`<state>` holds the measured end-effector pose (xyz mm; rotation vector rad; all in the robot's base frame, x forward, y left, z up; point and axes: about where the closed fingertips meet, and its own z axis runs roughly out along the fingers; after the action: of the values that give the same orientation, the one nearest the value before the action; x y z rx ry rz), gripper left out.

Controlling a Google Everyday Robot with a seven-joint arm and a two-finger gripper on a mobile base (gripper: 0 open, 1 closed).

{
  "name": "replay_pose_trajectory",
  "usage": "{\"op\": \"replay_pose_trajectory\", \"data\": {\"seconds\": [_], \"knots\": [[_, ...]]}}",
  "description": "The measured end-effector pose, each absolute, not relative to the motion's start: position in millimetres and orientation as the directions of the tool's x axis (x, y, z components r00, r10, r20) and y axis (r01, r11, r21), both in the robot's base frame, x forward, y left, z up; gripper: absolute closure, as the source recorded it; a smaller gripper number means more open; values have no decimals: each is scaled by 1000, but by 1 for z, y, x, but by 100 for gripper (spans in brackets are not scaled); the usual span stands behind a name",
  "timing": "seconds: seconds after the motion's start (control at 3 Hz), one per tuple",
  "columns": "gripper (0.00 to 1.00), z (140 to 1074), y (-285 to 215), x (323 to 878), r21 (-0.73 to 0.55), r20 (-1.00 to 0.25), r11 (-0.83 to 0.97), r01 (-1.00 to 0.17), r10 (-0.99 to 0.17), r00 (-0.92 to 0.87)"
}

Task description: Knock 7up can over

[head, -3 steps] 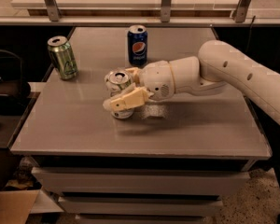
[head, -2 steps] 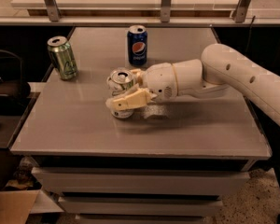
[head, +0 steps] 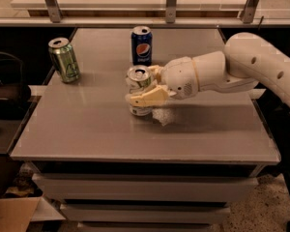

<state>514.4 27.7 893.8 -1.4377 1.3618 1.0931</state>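
Note:
The 7up can [head: 137,82], pale with a silver top, stands near the middle of the grey table [head: 87,124], roughly upright. My gripper [head: 138,87] reaches in from the right and is closed around it. One cream finger [head: 147,97] lies across the front of the can's body. The other finger [head: 154,71] sits behind its top. The white arm [head: 241,62] stretches off to the right edge.
An all-green can [head: 64,59] stands at the table's back left. A blue Pepsi can [head: 141,45] stands at the back, just behind the gripper. A small pale patch of reflected light shows on the table under the wrist. A counter with metal posts runs behind.
The gripper and the 7up can between its fingers have shifted together to the right and slightly toward the back. The other cans have not moved.

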Motion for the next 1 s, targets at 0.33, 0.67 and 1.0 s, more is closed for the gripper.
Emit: {"op": "replay_pose_trajectory", "data": {"seconds": [0.33, 0.67, 1.0], "knots": [[100, 909, -6, 532, -155, -900, 14, -988, -415, 135], [100, 919, -24, 541, -315, -764, 5, -949, -595, 250], [100, 928, -22, 533, -460, -579, -104, -882, -718, 386]]}}
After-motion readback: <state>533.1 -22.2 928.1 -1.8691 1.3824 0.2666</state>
